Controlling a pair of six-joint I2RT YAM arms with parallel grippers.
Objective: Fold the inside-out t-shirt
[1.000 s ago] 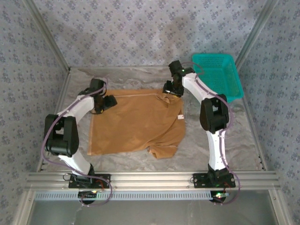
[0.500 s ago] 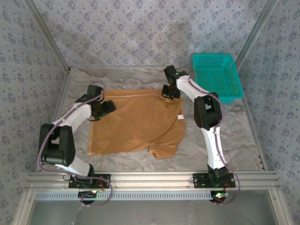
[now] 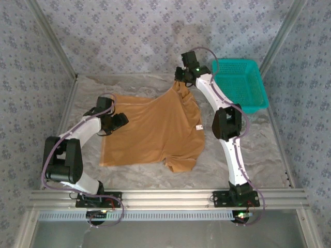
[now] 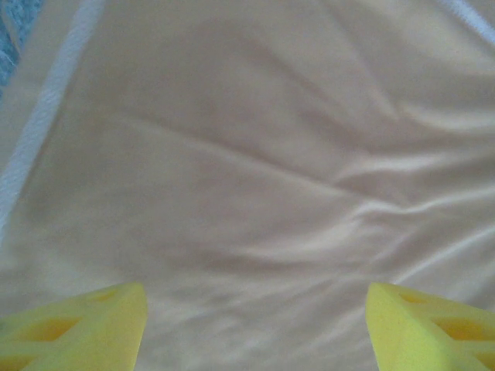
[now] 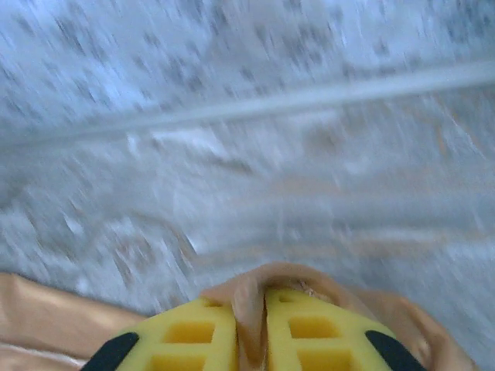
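I'm watching the right end effector (image 3: 182,77) pulling away from the counter (image 3: 258,150): a second ago it was sitting low on the far right corner of the orange-tan t-shirt (image 3: 155,129), and now it is hanging up near the back wall with that corner coming along. Its yellow pads (image 5: 193,336) are pressing close together on a thin fold of the cloth, so I'm reading the grasp as made. The shirt's far edge, which was lying straight and flat, is now rising into a peak toward the grip, while the near hem and the near sleeve are lying on the counter much as before. To me this means the lift that opens a fold is getting under way, though no fold is laid down yet. The left end effector (image 3: 120,120) is hovering over the shirt's left part, close to where it was, with its jaws standing wide and nothing between them. I'm not making out whether its tips are touching the cloth, since the left wrist camera is cutting them off at the bottom edge. The right wrist picture is smearing with motion, so I'm unable to tell whether collar, shoulder or sleeve is in the grip. A small white tag (image 3: 198,128) is showing on the right edge. The teal basket (image 3: 240,82) is sitting just beyond the right arm.
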